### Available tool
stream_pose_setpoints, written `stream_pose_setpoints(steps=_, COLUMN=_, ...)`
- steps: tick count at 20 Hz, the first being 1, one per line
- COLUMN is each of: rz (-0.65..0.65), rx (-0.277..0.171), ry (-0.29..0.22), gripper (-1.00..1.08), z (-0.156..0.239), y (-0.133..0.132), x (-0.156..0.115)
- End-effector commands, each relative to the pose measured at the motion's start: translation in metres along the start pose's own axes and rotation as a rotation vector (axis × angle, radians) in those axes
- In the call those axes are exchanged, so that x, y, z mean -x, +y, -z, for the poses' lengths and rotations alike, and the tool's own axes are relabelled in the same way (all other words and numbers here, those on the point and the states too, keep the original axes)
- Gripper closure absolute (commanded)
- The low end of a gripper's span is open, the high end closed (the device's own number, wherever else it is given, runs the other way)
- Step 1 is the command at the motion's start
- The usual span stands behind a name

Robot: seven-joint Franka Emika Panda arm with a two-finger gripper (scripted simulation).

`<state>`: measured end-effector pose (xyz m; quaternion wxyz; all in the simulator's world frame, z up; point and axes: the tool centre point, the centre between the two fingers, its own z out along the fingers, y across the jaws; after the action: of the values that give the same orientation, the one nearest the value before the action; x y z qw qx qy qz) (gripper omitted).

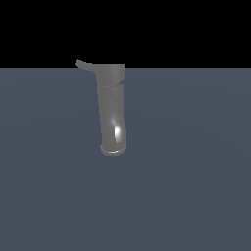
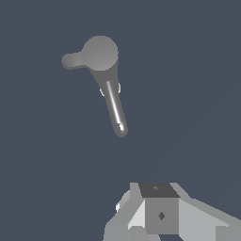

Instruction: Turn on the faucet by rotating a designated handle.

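Observation:
The faucet (image 1: 112, 110) is a glossy grey, slightly bent tube standing on the floor, with its rimmed flared end down and a wider cap on top. The handle (image 1: 84, 64), a thin curved lever, juts from the cap toward the exterior view's left. The wrist view looks down on the faucet (image 2: 113, 101), showing its round cap and the handle (image 2: 70, 60) as a short stub beside it. Only blocky white and grey parts of my gripper (image 2: 160, 214) show at the frame's edge, well apart from the faucet. Its fingers are not clearly visible. My arm is out of the exterior view.
A flat blue-grey floor (image 1: 196, 186) spreads around the faucet, with a black background behind it. No other objects show.

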<state>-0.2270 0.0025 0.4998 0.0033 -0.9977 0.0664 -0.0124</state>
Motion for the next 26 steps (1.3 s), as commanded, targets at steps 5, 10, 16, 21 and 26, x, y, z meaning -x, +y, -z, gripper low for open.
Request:
stream_pose_setpoints(steps=5, rz=-0.107, rx=-0.017, ry=-0.008, gripper=1.08, z=-0.009, y=-0.010, x=-0.025)
stream_pose_setpoints(steps=10, rz=-0.217, rx=-0.030, ry=-0.017, gripper=1.08, z=-0.020, y=-0.021, x=-0.050)
stream_pose_setpoints(steps=16, rz=-0.354, rx=-0.040, ry=-0.029, gripper=1.08, z=-0.035, y=-0.035, x=-0.079)
stream_pose_setpoints(steps=21, rz=-0.469, rx=-0.043, ry=-0.038, gripper=1.08, z=-0.051, y=-0.048, x=-0.102)
stream_pose_setpoints(steps=26, rz=-0.586, rx=-0.043, ry=-0.046, gripper=1.08, z=-0.068, y=-0.061, x=-0.125)
